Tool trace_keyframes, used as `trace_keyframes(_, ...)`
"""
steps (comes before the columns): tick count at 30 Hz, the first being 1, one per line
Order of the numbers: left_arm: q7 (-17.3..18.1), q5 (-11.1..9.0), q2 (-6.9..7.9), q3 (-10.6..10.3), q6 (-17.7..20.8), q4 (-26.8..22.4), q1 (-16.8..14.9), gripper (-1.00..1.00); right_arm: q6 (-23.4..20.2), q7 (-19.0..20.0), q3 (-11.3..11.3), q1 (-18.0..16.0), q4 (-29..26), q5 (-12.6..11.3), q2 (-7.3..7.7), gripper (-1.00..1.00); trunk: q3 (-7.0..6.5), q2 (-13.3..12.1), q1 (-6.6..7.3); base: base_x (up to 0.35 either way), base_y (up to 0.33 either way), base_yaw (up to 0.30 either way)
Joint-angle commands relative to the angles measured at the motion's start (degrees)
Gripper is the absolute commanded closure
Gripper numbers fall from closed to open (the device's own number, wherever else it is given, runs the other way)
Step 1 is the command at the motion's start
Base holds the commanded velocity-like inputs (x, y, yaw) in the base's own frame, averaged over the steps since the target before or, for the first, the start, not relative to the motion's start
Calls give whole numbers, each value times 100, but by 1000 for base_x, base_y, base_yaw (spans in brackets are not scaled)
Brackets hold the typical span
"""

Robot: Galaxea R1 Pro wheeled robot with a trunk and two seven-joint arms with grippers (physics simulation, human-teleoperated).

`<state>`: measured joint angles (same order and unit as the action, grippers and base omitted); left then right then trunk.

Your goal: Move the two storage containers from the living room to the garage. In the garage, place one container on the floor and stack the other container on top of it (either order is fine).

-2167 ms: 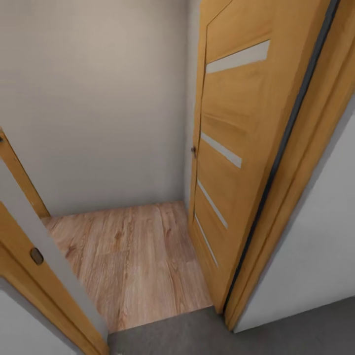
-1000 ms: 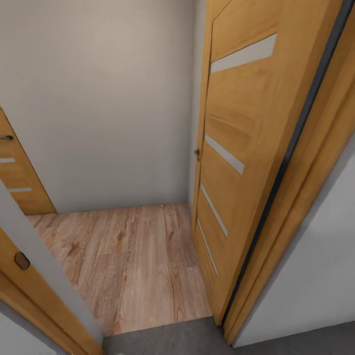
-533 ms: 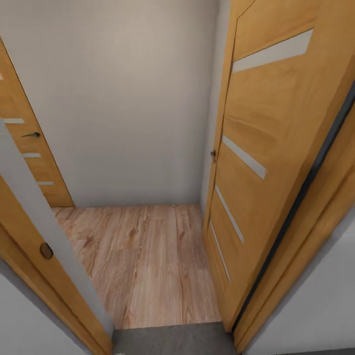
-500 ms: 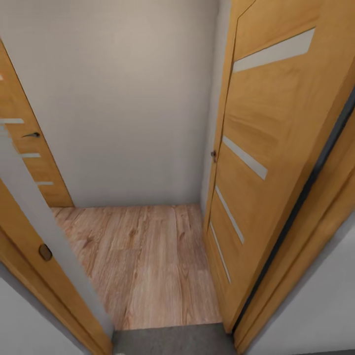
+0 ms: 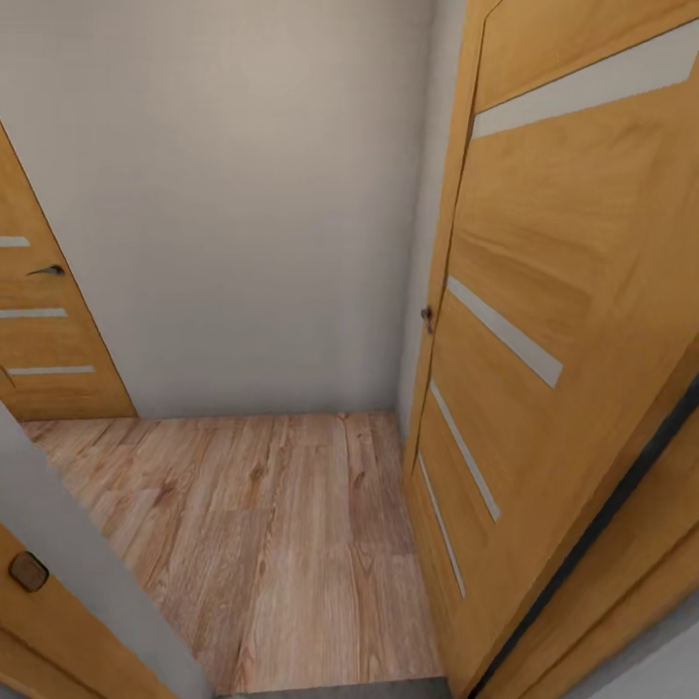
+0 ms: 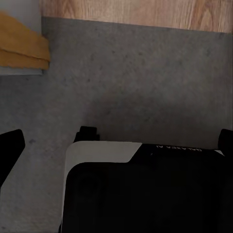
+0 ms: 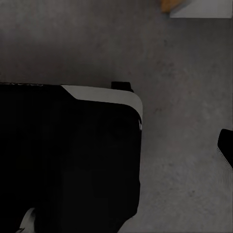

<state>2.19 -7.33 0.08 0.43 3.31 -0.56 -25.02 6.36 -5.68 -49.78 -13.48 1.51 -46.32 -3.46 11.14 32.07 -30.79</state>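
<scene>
A doorway is seen in the head view. Beyond it lies a light wood plank floor [image 5: 282, 544] bounded by a plain pale wall [image 5: 243, 194]. An open wooden door with pale slatted inserts [image 5: 553, 320] stands at the right, with a small dark handle [image 5: 426, 317] at its edge. A second wooden slatted door [image 5: 44, 330] with a dark lever handle [image 5: 46, 271] is set in the wall at the far left. A wooden door frame with a pale edge [image 5: 68, 573] crosses the lower left corner, and a small round dark fitting [image 5: 28, 571] is seen on it. A thin strip of dark grey floor is visible at the very bottom edge.

In the left wrist view, a dark grey mottled concrete floor [image 6: 145, 82] is shown, meeting the plank floor along a straight line. A corner of wooden frame [image 6: 22, 46] is seen beside that line. A black and white robot body part [image 6: 145, 189] covers the near part of the picture.

In the right wrist view, the same concrete floor [image 7: 184, 97] is shown with the robot's black and white body part [image 7: 68, 155] over it, and a bit of wooden frame [image 7: 170, 5] and white wall [image 7: 204, 8] at the edge.

Whether either claw is open or closed cannot be told. The two storage containers are not found in these pictures.
</scene>
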Motion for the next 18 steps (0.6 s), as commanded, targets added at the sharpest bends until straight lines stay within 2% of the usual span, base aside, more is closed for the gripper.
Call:
trace_keyframes(1, 18, -58, 1, 1, 30, -6, -3, -100, 23, -3, -46, -5, 16, -44, -6, -100, 9, 7, -5, 314, 0, 0)
trace_keyframes(7, 18, -58, 1, 1, -125, -1, -3, -100, 16, -4, -48, -5, 16, -49, -14, -100, 9, 7, -5, 314, 0, 1)
trace_keyframes(10, 18, -62, 5, 1, -166, 2, -3, -100, 20, -9, -44, -5, 14, -63, -13, -100, 9, 7, -5, 255, 0, 143)
trace_keyframes(18, 18, -75, 26, 1, -182, 11, -3, -100, 23, -7, -43, -6, 16, -62, -6, -100, 9, 7, -5, 31, 0, 258)
